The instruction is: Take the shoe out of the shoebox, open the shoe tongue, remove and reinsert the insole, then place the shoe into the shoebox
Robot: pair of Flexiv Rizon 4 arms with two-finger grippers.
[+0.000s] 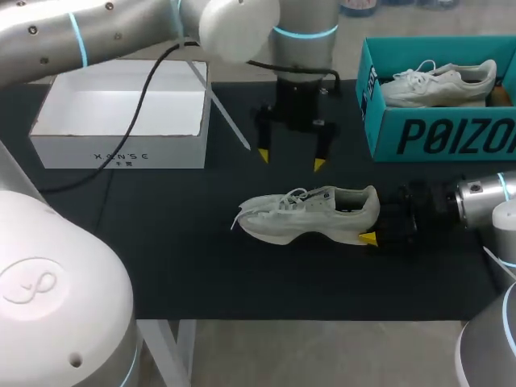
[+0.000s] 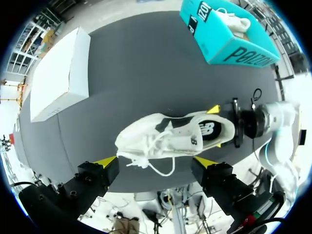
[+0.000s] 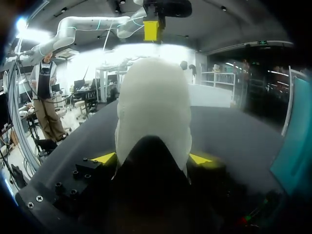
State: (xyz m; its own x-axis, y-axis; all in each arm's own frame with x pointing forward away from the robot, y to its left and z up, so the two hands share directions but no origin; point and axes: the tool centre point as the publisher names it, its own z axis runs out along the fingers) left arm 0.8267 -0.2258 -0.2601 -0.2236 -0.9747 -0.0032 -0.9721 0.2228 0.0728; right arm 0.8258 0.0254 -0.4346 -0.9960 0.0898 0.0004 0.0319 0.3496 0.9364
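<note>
— Two worries: the shoe (image 1: 310, 214), on the surface (image 1: 161, 242) near the teal box (image 1: 435, 137), had only its heel clamped in the right jaws.
— And the left jaws, apart, could snag the laces (image 1: 286, 199), twisting it loose.

The shoe (image 1: 310, 214) is off-white with white laces, a black lining and a dark side logo. The table (image 1: 201, 266) is black. The shoebox (image 1: 385, 121) is teal with black lettering, and holds a white second shoe (image 1: 439, 83). The other box (image 1: 121, 149) is white. The left gripper (image 1: 290, 161) and the right gripper (image 3: 151, 158) are black with yellow tips.
</note>
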